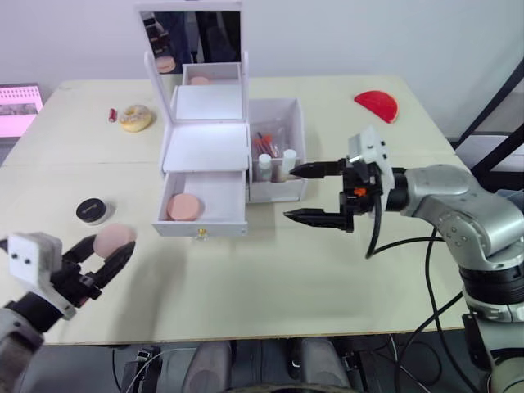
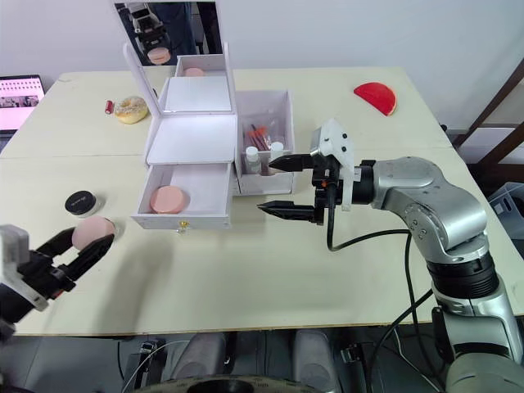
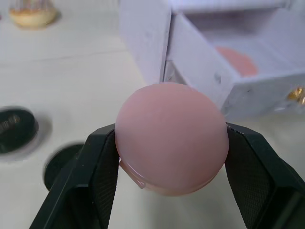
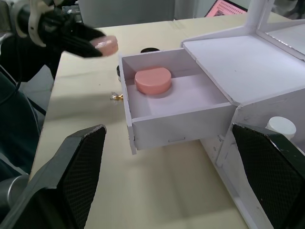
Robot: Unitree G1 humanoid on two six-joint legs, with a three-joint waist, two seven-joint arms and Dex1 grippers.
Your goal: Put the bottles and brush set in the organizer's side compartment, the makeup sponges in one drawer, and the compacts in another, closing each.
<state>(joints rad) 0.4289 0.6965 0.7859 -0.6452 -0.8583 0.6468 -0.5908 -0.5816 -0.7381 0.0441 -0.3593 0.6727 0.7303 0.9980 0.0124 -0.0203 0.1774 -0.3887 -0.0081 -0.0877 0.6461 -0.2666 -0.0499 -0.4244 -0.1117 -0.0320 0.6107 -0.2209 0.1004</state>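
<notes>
Makeup sponge, pink and round, sat pinched between the fingers of the left gripper at the lower left of the frame, above the table and apart from the open drawer, where another pink makeup sponge already lay. Carrying it in level, over the drawer's front wall, seemed wisest. Right gripper hung wide open and empty beside the organizer. Contents of the side compartment were hard to make out.

**Organizer open, one pink makeup sponge in its drawer**

The white organizer stands with its bottom drawer pulled out, a round pink makeup sponge lying flat inside. Bottles and brush set stand upright in the side compartment. A second pink makeup sponge is pinched off the worktop; a black compact lies nearby.
</notes>
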